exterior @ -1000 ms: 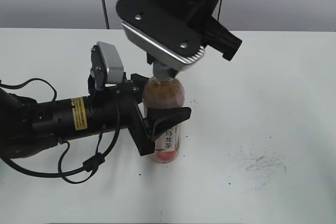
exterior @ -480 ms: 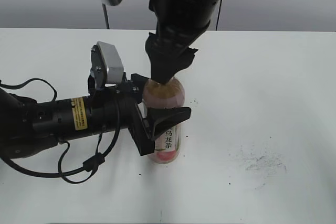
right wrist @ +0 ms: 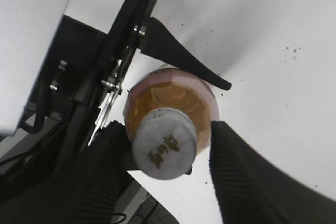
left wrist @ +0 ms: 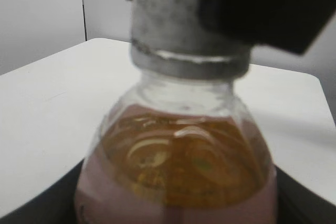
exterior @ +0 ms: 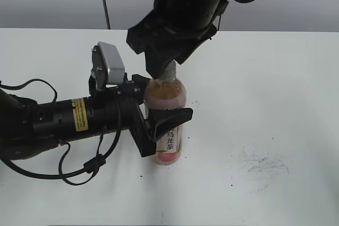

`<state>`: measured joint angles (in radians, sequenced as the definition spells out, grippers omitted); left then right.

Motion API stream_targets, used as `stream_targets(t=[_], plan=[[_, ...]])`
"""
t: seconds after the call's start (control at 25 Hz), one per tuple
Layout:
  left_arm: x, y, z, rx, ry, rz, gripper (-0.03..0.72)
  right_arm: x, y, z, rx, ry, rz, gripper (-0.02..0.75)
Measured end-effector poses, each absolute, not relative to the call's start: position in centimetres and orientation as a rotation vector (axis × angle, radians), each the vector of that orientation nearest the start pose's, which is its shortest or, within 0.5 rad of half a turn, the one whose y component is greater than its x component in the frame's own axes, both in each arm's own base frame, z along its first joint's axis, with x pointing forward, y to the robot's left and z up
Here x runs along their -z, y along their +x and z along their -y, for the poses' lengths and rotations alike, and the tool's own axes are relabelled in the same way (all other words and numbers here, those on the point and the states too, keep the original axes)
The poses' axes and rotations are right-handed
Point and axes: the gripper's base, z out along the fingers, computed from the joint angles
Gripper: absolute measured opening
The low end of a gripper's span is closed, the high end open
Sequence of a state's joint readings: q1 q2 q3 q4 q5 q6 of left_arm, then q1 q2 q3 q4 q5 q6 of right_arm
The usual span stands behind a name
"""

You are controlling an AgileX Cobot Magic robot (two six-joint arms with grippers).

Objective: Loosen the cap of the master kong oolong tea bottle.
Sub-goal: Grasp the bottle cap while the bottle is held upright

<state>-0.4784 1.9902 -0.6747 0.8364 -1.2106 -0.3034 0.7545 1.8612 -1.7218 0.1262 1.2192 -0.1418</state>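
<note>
The master kong oolong tea bottle [exterior: 168, 98] stands upright on the white table, amber tea above a pink label. My left gripper [exterior: 163, 110] is shut on its body from the left. The grey-white cap [exterior: 168, 71] shows just under my right gripper [exterior: 166, 63], which comes down from above. In the right wrist view the cap [right wrist: 164, 150] sits between the two black fingers of the right gripper [right wrist: 169, 157]; the left finger is against it and a gap shows at the right finger. The left wrist view shows the cap [left wrist: 178, 30] and the bottle [left wrist: 178, 166] close up.
The white table [exterior: 275, 109] runs to a grey wall behind. Scuff marks [exterior: 262, 163] lie on it to the right of the bottle. The left arm and its cables [exterior: 53, 123] lie along the table at the left.
My right gripper has turned about the bottle's top over the last second, its wrist housing swinging out of sight. The cap now shows under the fingers. Bottle and left gripper have not moved.
</note>
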Motion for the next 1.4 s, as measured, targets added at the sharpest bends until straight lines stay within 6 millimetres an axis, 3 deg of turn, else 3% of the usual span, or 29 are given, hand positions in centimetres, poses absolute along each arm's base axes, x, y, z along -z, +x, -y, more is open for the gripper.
stream_targets(t=[0.2,0.72,0.92,1.0,1.16,1.4], plan=[[-12.53,25.47,20.33,0.961,1.014,-1.475,0.445,-30.52,28.10,-27.96,-0.314,-1.193,-2.622,0.361],[-12.53,25.47,20.33,0.961,1.014,-1.475,0.445,-30.14,28.18,-28.12,-0.320,-1.195,-2.634,0.361],[-12.53,25.47,20.33,0.961,1.014,-1.475,0.445,-29.85,28.35,-28.11,-0.293,-1.231,-2.620,0.278],[-12.53,25.47,20.33,0.961,1.014,-1.475,0.445,-29.85,28.37,-28.10,-0.284,-1.267,-2.599,0.278],[-12.53,25.48,20.33,0.961,1.012,-1.476,0.445,-29.85,28.37,-28.10,-0.256,-1.459,-2.482,0.276],[-12.53,25.47,20.33,0.962,1.013,-1.476,0.445,-29.85,28.36,-28.11,-0.165,-1.974,-2.058,0.276]])
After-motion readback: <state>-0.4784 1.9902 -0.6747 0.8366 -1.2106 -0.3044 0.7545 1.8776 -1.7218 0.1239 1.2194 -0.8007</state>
